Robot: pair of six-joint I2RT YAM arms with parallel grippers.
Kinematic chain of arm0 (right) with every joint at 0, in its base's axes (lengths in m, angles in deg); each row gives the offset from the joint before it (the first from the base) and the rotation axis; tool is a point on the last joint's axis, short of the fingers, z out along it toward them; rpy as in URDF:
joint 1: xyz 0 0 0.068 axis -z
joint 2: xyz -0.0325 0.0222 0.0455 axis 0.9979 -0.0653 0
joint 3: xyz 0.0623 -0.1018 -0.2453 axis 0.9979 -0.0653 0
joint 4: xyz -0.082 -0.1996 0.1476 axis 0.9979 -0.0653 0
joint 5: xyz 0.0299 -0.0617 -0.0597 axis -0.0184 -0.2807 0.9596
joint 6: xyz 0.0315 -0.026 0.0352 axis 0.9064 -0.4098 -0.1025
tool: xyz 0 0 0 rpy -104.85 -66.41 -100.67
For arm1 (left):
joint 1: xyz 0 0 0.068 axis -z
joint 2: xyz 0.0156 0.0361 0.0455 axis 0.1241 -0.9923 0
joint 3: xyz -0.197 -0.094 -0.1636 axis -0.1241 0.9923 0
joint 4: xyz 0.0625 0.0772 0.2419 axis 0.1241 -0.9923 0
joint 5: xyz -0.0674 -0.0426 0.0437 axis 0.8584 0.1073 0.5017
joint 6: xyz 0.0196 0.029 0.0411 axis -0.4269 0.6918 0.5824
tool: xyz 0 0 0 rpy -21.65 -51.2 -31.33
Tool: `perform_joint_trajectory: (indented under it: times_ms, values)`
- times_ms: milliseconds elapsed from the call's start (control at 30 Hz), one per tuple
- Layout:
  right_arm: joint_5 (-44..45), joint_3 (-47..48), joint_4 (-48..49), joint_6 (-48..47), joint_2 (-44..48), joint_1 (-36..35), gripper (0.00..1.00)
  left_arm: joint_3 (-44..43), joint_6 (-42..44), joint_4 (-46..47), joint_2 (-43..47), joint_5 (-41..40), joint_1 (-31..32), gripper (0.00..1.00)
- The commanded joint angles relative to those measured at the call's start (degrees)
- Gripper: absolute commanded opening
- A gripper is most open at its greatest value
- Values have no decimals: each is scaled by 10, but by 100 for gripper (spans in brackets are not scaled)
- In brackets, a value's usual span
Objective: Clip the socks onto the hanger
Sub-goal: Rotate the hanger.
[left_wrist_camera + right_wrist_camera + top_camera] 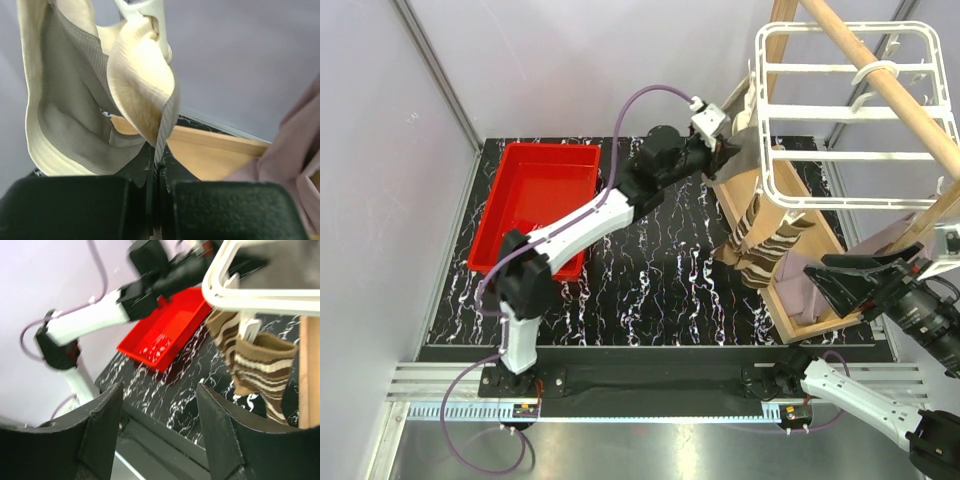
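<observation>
- Hanger (860, 120), white grid frame: one, hooked over the wooden pole (880, 78).
- Striped socks (760, 245), brown and cream: two, hanging below the hanger's left edge, one of them held by a white clip (248, 329).
- Beige-grey sock (65, 115): one, clipped at the hanger's far-left corner. The left gripper (156, 170) is pinched tight on its edge, below the clip.
- Mauve sock (817, 300): one, under the hanger's near side.
- Right gripper (159, 390): fingers spread, holding nothing, near the hanger's near side.
- Red tub (535, 200): one, well left of the hanger.
</observation>
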Motion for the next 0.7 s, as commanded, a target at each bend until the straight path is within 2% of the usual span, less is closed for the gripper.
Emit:
perform_joint_trajectory:
  times_ms: [0,167,300,667]
  values:
    - [79,34,-2,20,-6,-3,65,49,-17,54,119,-8,16,0]
    - [115,64,17,31,0,-3,65,129,-5,20,210,-38,62,0]
    - [127,96,13,25,-15,-3,67,171,-17,0,249,-52,99,0]
    - [165,139,4,15,-38,-3,68,175,-73,-41,240,-87,210,13]
